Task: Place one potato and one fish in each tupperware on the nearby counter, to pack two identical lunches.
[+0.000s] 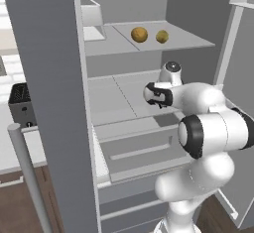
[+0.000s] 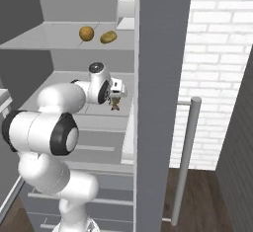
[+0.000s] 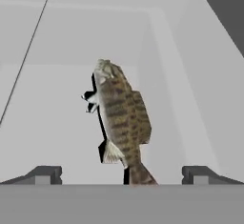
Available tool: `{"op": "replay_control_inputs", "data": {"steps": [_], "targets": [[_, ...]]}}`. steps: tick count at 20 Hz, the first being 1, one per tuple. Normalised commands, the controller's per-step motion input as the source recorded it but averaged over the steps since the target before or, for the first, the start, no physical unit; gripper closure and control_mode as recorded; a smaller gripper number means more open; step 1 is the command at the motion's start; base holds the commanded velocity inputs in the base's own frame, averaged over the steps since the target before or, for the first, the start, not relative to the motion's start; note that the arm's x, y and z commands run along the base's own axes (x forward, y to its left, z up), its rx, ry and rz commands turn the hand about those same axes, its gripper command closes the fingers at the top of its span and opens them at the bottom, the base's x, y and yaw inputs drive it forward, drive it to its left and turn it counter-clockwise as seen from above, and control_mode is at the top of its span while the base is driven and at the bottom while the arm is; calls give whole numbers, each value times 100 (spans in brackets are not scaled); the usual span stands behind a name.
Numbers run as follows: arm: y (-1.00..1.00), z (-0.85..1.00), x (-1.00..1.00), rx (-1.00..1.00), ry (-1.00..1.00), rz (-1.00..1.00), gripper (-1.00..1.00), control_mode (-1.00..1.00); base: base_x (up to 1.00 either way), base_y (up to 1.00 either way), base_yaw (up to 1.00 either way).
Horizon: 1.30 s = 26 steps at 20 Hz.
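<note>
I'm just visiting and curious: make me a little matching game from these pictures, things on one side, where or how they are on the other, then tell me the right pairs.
Things:
1. round potato
2. oval potato
3. fish
4. tool

Places or states:
A. open, fingertips either side of the fish's tail
B. on the lower fridge shelf, in front of the tool
C. on the upper shelf, the left one of the pair
D. on the upper shelf, the right one of the pair

Pairs: 1-C, 2-D, 3-B, 4-A
</note>
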Motion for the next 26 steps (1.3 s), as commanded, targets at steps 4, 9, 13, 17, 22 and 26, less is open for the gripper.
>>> {"op": "replay_control_inputs", "data": {"steps": [4, 9, 13, 17, 22, 26], "targets": [[0, -31, 27, 0, 7, 0, -100, -100, 0, 0, 0], [0, -38, 21, 0, 8, 0, -100, -100, 0, 0, 0], [0, -43, 12, 0, 4, 0, -100, -100, 0, 0, 0], [0, -48, 6, 0, 1, 0, -100, -100, 0, 0, 0], [0, -44, 6, 0, 0, 0, 100, -100, 0, 0, 0], [0, -20, 0, 0, -13, 0, 100, -100, 0, 0, 0]]}}
